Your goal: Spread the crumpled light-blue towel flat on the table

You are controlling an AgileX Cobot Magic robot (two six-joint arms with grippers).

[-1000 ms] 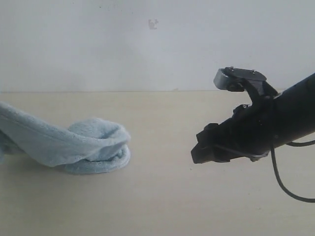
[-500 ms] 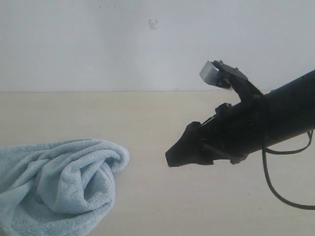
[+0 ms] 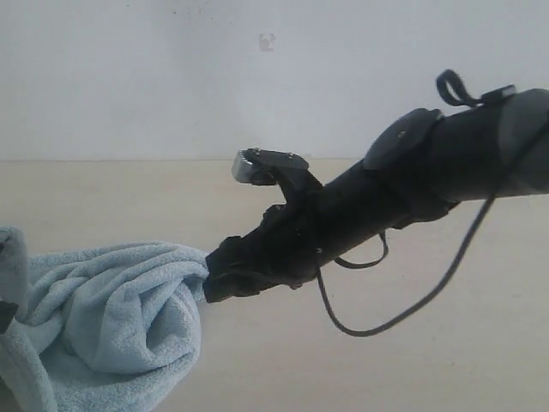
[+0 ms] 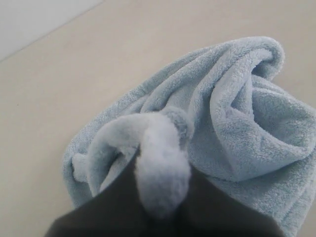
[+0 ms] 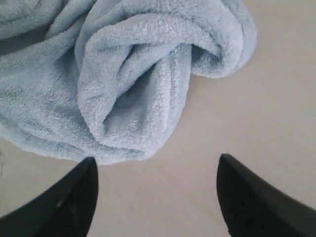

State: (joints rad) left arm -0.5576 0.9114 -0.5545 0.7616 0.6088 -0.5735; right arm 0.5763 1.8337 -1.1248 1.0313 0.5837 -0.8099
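A: Where is the towel point(image 3: 111, 318) lying?
B: It is sitting bunched at the left of the worktop point(image 3: 386, 369). The left fingers point(image 4: 108, 217) are clamping a fluffy fold.
A: And the right fingers point(image 5: 252, 197)?
B: They are standing wide apart beside the towel's right-hand roll, holding nothing.
A: How is it going to handle?
B: I am judging it soft, light and limp, sagging wherever unsupported. That roll's outer edge is looking like the best hold.
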